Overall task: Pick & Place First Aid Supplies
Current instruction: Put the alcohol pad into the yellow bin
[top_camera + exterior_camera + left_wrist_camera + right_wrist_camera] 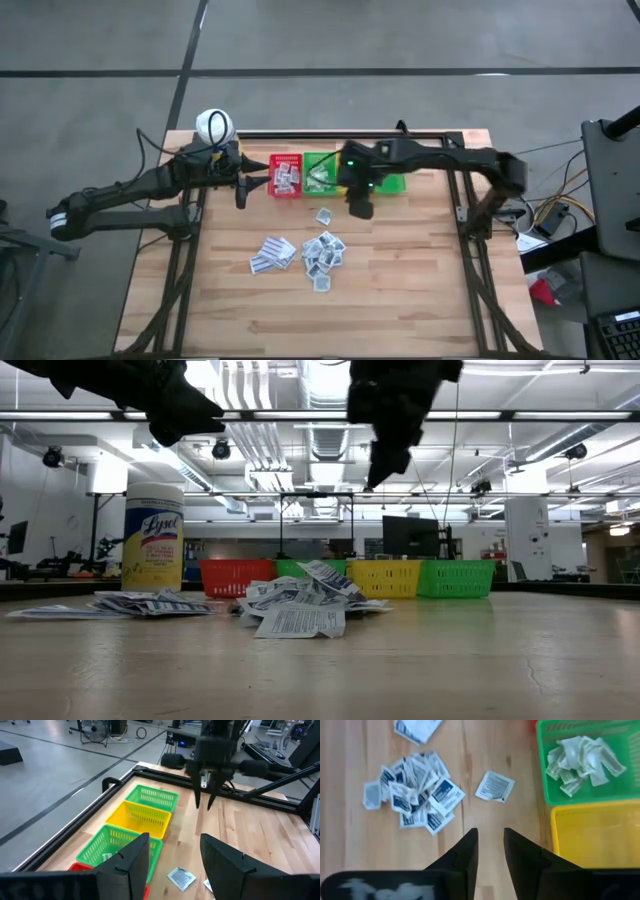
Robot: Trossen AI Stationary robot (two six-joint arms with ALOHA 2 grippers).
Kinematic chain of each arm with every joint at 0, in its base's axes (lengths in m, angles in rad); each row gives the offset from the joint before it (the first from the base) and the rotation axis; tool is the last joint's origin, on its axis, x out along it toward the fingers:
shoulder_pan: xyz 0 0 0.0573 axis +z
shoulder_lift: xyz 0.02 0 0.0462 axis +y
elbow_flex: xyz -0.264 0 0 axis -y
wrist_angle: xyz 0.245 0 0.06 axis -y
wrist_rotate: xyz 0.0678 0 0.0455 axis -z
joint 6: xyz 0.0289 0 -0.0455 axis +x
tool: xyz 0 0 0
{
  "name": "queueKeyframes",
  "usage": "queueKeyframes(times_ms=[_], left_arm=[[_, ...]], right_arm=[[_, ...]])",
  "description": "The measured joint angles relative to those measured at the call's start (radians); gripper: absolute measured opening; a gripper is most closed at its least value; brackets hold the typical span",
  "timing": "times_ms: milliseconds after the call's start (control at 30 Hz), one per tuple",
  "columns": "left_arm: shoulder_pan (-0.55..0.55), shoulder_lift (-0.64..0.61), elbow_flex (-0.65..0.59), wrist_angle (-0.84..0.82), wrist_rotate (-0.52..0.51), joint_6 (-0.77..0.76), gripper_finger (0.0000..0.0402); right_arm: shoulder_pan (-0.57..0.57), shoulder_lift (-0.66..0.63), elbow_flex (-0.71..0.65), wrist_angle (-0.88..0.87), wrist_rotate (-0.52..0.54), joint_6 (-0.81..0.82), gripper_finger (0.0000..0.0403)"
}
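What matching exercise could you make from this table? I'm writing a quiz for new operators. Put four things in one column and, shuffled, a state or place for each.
Column one:
1. red bin
2. yellow bin
3. lone sachet
4. yellow bottle

Column two:
A. empty
B. stands upright at a corner
C. holds printed white packets
D. lies flat by itself on the table

Pairs: 1-C, 2-A, 3-D, 4-B.

A light wooden plank table (420, 290) carries a row of red, green and yellow plastic bins (286, 175) at twelve o'clock, a white-capped yellow bottle (213, 127) at ten, and small white sachets (322, 250) heaped at centre.
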Motion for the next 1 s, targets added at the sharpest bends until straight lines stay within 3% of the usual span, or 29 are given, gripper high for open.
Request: queueKeyframes(times_ms=[267, 500, 700, 1000], left_arm=[[0.0, 0.0, 0.0, 0.0, 0.006, -0.027, 0.0175], [0.0, 0.0, 0.0, 0.0, 0.007, -0.076, 0.0175], [-0.004, 0.001, 0.0, 0.008, 0.008, -0.102, 0.0174], [-0.032, 0.001, 0.0, 0.008, 0.008, -0.135, 0.0175]], right_arm=[[0.017, -0.268, -0.322, 0.258, 0.01, 0.138, 0.0075], [0.017, -0.428, -0.558, 0.539, 0.037, 0.299, 0.0081], [0.017, -0.498, -0.686, 0.642, 0.038, 0.368, 0.0077], [0.016, -0.511, -0.771, 0.733, 0.037, 0.37, 0.0069]])
